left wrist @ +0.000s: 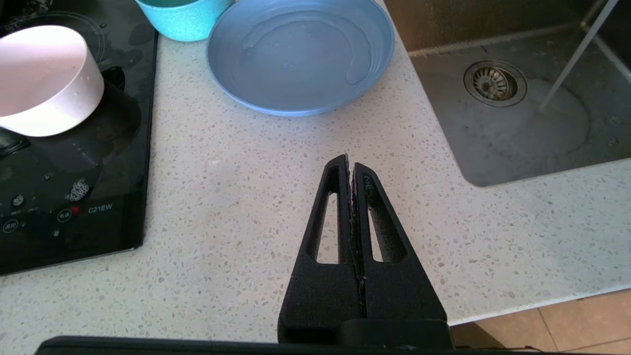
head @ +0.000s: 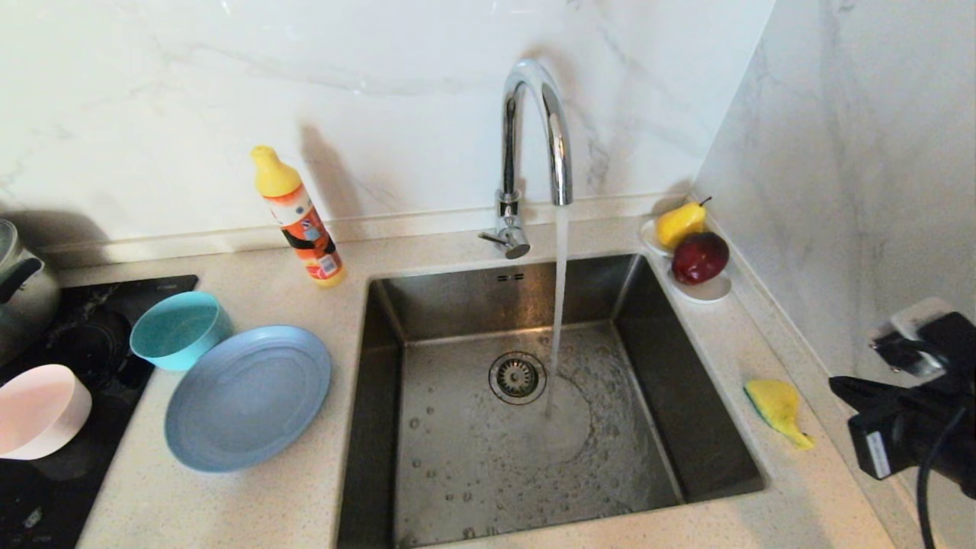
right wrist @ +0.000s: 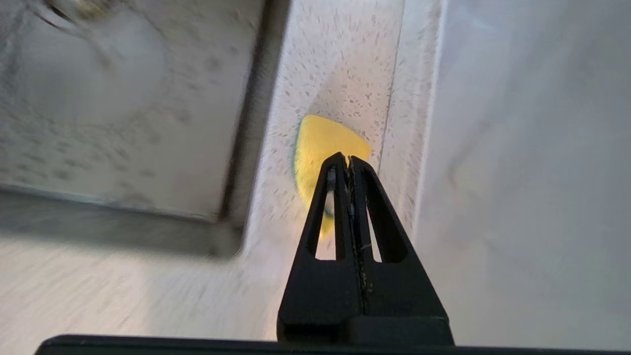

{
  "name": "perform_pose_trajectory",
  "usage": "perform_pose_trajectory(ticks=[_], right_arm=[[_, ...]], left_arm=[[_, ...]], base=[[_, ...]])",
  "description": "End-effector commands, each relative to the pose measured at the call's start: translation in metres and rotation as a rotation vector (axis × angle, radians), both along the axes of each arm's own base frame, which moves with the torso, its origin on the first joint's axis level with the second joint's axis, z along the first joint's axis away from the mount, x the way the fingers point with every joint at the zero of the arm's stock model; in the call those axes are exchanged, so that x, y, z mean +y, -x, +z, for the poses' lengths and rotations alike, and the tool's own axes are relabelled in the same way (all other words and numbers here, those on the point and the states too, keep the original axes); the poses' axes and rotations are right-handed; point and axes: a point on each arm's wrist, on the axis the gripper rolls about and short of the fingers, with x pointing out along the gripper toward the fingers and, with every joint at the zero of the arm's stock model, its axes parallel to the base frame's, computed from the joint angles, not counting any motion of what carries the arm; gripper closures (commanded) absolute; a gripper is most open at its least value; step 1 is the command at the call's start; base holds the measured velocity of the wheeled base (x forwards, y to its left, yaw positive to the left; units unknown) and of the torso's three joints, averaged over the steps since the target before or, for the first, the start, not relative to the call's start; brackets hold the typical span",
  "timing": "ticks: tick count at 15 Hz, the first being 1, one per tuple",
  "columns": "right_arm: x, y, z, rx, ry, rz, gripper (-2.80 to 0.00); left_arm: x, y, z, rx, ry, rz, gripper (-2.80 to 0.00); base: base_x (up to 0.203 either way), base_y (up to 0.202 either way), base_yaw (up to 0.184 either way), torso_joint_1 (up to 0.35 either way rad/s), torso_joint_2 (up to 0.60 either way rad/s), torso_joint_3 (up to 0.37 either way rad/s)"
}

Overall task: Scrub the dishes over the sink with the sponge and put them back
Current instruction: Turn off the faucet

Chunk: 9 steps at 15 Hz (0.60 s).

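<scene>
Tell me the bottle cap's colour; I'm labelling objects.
Yellow. The cap tops the orange bottle beside the sink, best seen in the head view.

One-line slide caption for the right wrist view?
Shut right gripper above the yellow sponge lying on speckled countertop beside the stainless-steel sink.

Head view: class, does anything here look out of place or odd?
Yes. The tap is running into the sink with nothing under it, while the plate and both bowls sit on the counter and the sponge lies unused.
</scene>
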Motion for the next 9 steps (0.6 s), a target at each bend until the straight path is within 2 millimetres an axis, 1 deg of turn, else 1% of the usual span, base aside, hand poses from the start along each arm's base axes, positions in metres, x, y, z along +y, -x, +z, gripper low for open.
perform_pose_trajectory(ticks=[1,3,5,7,9], right_arm=[[-0.017,0.056,0.018,-0.158,-0.049,-0.012,0.00],[-0.027,0.094,0.009,-0.210,-0.087,-0.036,0.00],[-0.032,0.131,-0.012,-0.259,-0.121,-0.058,0.00],[-0.033,0.157,-0.037,-0.307,-0.139,-0.070,0.00],[-0.033,0.173,-0.067,-0.338,-0.149,-0.074,0.00]], left_arm=[[0.000,0.000,0.000,0.000,-0.001,0.000,0.00],[0.000,0.000,0.000,0.000,-0.001,0.000,0.00],[0.000,0.000,0.000,0.000,-0.001,0.000,0.00],[0.000,0.000,0.000,0.000,-0.001,0.000,0.00],[0.000,0.000,0.000,0.001,-0.001,0.000,0.00]], base=[[0.000,0.000,0.000,0.000,0.00,0.000],[0.000,0.000,0.000,0.000,0.00,0.000],[0.000,0.000,0.000,0.000,0.00,0.000],[0.000,0.000,0.000,0.000,0.00,0.000],[0.000,0.000,0.000,0.000,0.00,0.000]])
